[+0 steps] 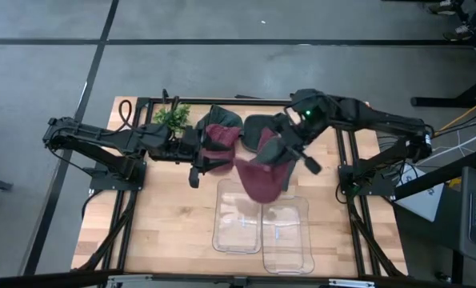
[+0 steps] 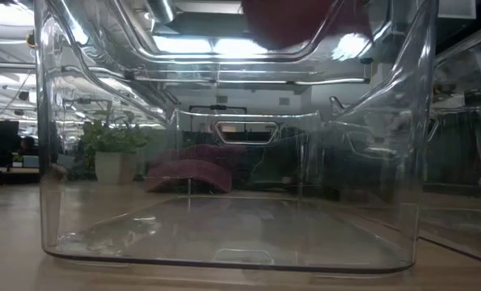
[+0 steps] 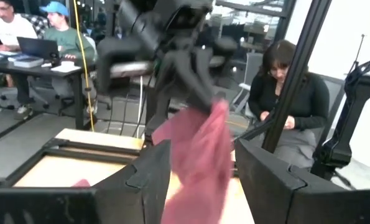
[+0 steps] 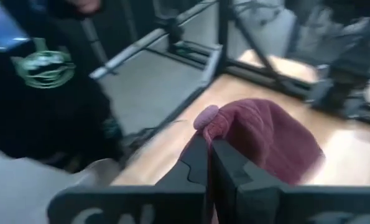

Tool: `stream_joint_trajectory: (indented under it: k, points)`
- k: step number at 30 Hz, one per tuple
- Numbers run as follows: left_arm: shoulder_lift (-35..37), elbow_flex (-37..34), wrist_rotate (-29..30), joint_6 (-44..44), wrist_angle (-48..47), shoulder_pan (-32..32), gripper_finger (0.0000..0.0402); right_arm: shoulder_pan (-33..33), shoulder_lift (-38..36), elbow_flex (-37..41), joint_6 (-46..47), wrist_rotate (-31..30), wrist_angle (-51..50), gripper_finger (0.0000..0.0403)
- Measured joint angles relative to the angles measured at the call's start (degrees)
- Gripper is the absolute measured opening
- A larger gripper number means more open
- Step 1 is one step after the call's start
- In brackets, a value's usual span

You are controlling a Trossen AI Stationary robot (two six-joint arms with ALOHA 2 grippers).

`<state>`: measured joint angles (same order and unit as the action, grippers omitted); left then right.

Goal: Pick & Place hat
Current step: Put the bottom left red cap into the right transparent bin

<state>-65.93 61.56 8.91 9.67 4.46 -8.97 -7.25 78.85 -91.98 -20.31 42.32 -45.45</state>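
Right pincer (image 1: 290, 152), just right of centre in the high view, is clenched on a maroon hat (image 1: 262, 178); I see its two dark fingers (image 4: 200, 163) pressed together on the hat's edge in the right wrist view, where the fabric bulges round and soft beyond them. From above, the hat hangs limp from that pincer over the far end of the left clear plastic bin (image 1: 238, 218), apart from the wood beneath. A second clear bin (image 1: 287, 236) sits just beside it, lower and to the right in the frame. Both are rectangular, glossy and see-through with rounded corners.

Left pincer (image 1: 196, 164) sits left of centre, by another maroon hat (image 1: 218, 146) lying on the counter (image 1: 158, 216). I see its dark angular fingers (image 3: 141, 180) spread apart in the left wrist view, gripping nothing, with the hanging hat between them farther off.

My counter is pale butcher-block wood, framed by black rails. A small green potted plant (image 1: 172, 117) stands near its upper left edge. Around it lies grey concrete floor with dark lines. Beyond, the left wrist view shows people seated at desks.
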Motion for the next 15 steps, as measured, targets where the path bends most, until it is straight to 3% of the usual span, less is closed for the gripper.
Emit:
stream_joint_trajectory:
  k: [8,15]
  points:
    - [0.0,0.0,0.4,0.0,-5.3,0.1,0.0171,5.0,0.0,-6.0,-2.0,2.4,-16.3,0.0003]
    - [0.0,0.0,0.4,0.1,-6.2,0.1,0.0171,12.7,0.5,-6.1,0.5,2.4,-19.9,0.0004]
